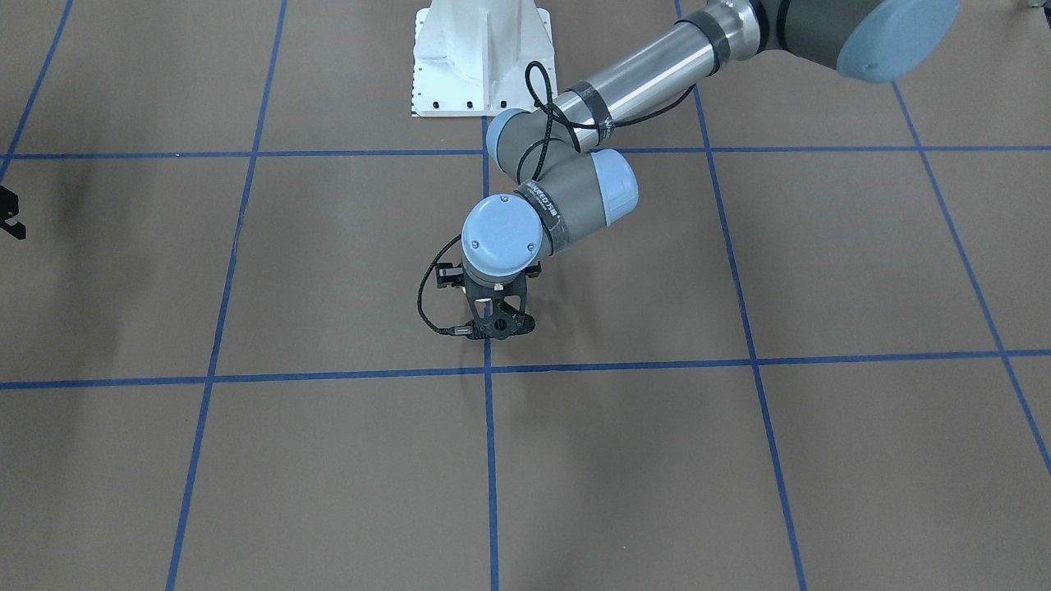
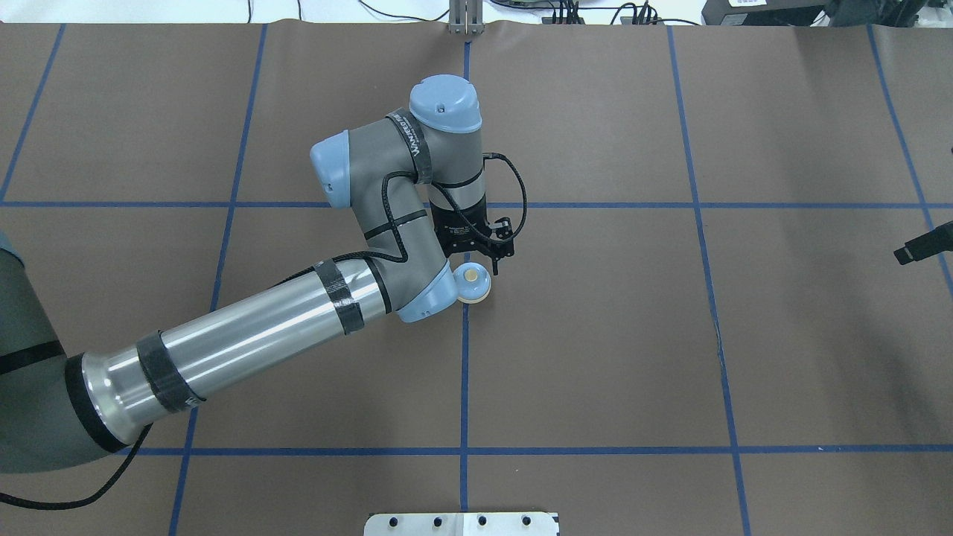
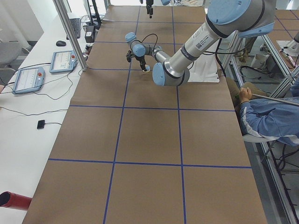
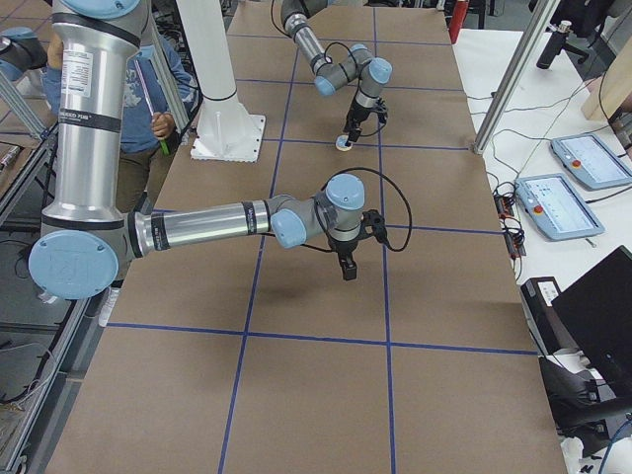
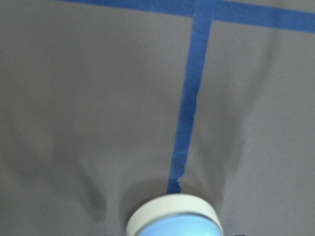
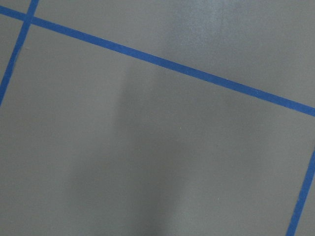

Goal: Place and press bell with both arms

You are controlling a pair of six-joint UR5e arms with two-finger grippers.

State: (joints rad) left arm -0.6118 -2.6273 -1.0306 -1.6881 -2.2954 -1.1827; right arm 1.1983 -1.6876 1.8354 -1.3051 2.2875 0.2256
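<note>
Note bell [image 2: 473,285] on bench [image 2: 595,357] just under left hand [image 1: 501,328] (spread apart); right hand [image 4: 345,272] well away from bell, cannot tell if apart or together.

The left wrist view cuts off most of the bell [image 5: 173,219]. The overhead view's edge cuts the right pincer [image 2: 923,246].
</note>
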